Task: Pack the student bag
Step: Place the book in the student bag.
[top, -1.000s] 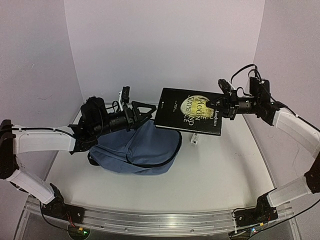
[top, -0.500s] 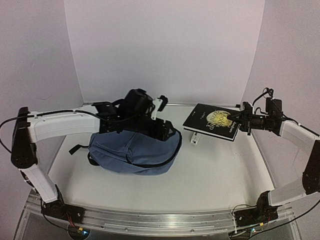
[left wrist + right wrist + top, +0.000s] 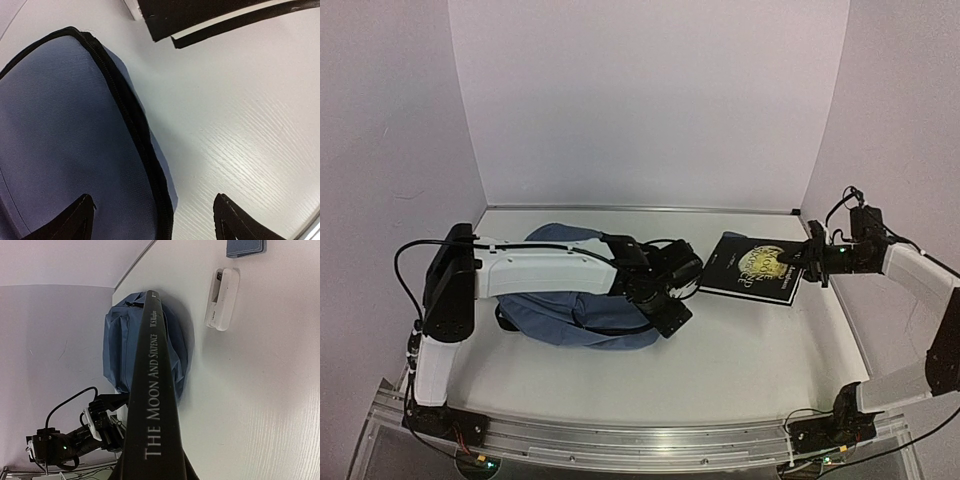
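The slate-blue student bag [image 3: 555, 305] lies at the left middle of the table, and my left arm reaches across it. My left gripper [image 3: 672, 312] is open at the bag's right edge. In the left wrist view its fingertips [image 3: 82, 220] straddle the bag's [image 3: 60, 125] dark zipper seam [image 3: 135, 130], one over fabric and one over the table. A black book [image 3: 757, 268], "The Moon and Sixpence", hangs low just right of the bag, with my right gripper [image 3: 800, 262] shut on its right edge. The right wrist view looks along its spine [image 3: 152, 390] toward the bag [image 3: 117, 347].
A small white clip-like object [image 3: 222, 297] lies on the table beyond the book. A small blue item [image 3: 245, 247] sits at that view's top edge. Walls close the back and both sides. The book's lower corner [image 3: 210, 20] hangs just past my left gripper.
My left arm swung across the bag and down to its right edge, jaws still open. My right gripper lowered the book and pulled it right. The bag's top fabric now bulges toward the back.
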`<action>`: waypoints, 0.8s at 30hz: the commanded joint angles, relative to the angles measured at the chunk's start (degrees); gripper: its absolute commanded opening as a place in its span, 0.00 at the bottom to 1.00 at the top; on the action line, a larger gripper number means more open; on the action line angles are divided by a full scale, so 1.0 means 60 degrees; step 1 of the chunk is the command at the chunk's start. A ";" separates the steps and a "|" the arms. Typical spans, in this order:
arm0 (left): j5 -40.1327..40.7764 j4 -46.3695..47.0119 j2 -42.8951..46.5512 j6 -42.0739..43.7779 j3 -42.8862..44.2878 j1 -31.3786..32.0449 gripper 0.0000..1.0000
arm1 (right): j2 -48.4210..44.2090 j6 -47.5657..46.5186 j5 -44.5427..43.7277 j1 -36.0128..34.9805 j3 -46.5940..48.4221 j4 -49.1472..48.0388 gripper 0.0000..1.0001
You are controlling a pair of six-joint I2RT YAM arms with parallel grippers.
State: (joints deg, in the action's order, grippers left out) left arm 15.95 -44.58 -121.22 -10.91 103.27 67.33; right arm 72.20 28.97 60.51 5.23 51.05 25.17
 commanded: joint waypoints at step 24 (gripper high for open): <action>0.1440 -0.1763 -0.0429 -0.0274 0.1398 -0.0118 0.40 | -0.0324 -0.0495 0.0506 0.0029 0.0237 -0.0204 0.00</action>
State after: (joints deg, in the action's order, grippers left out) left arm 25.21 -54.61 -124.79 -11.90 110.17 66.91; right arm 72.20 26.55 59.40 5.23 50.98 27.07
